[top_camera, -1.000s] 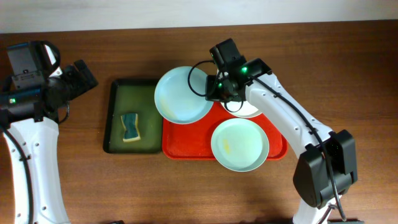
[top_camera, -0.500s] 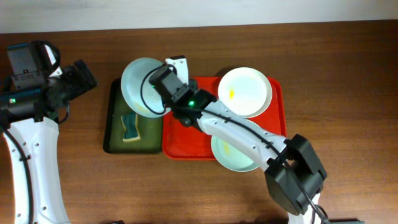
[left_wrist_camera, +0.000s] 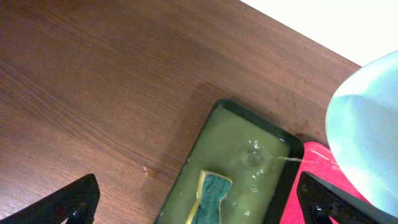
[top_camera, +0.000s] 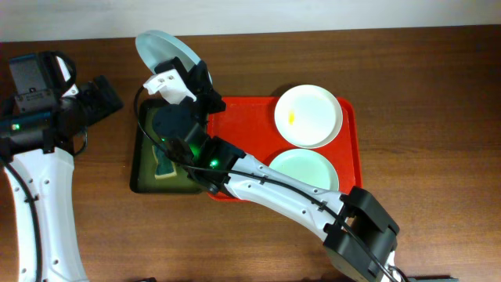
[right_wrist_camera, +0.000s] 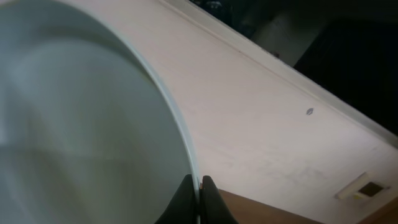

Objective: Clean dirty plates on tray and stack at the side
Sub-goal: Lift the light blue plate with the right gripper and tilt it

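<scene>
Where right tool (right_wrist_camera: 198, 186) grips blue plate (top_camera: 160, 47), sponge (top_camera: 163, 171) half hidden.

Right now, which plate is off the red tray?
The light blue plate, gripped at its rim by the right gripper; the white plate and mint plate lie on the tray.

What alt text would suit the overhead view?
The right hand holds the light blue plate tilted near the green tray. The white plate and mint plate lie on the red tray; the left hand is open.

Overhead: straight down, whole desk (top_camera: 438, 94).
Left wrist: high, shares green tray (left_wrist_camera: 236, 152) with overhead; right wrist: tight on blue plate (right_wrist_camera: 81, 124).
</scene>
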